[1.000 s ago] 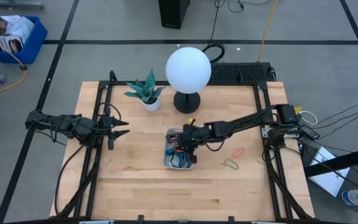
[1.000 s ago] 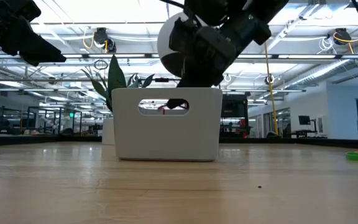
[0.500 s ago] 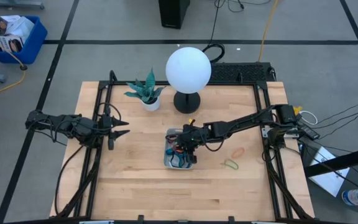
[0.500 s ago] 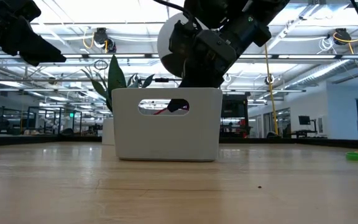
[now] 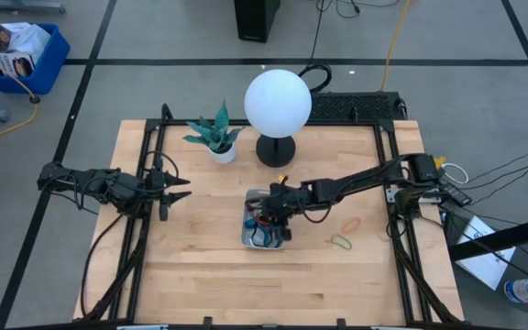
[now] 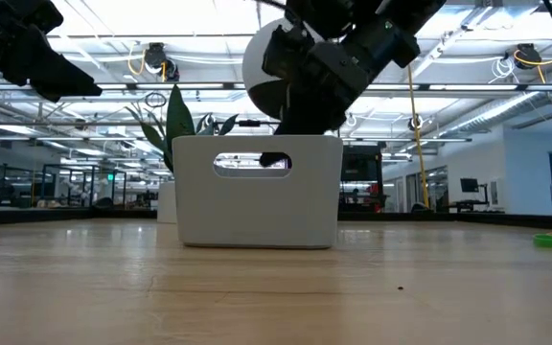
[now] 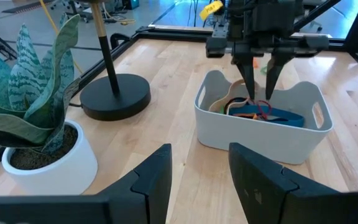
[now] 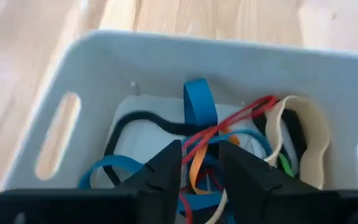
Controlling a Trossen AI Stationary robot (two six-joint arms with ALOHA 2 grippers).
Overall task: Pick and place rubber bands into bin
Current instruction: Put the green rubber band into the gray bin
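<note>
The bin (image 5: 248, 240) is a small white tray with handle slots, standing mid-table; it also shows in the low view (image 6: 257, 206) and the left wrist view (image 7: 260, 134). Several rubber bands (image 8: 197, 134) in blue, red, orange, black and cream lie in it. A green band (image 5: 341, 243) and an orange band (image 5: 351, 223) lie flat on the table to its right. My right gripper (image 7: 261, 93) is open, pointing down into the bin over the bands. My left gripper (image 5: 186, 188) is open and empty near the table's left edge. My right gripper's open fingers (image 7: 252, 87) reach down from above into the bin, and a red band (image 8: 229, 121) runs past between them. I cannot tell whether they touch any band.
A white globe lamp (image 5: 278, 101) on a black foot and a potted plant (image 5: 216, 137) stand at the far side of the table. A blue crate (image 5: 26, 55) is on the floor beyond the far left corner. Bare wood lies near the front edge.
My right gripper has stayed over the bin. A red band that showed through the bin's handle slot in the low view has dropped out of sight there.
</note>
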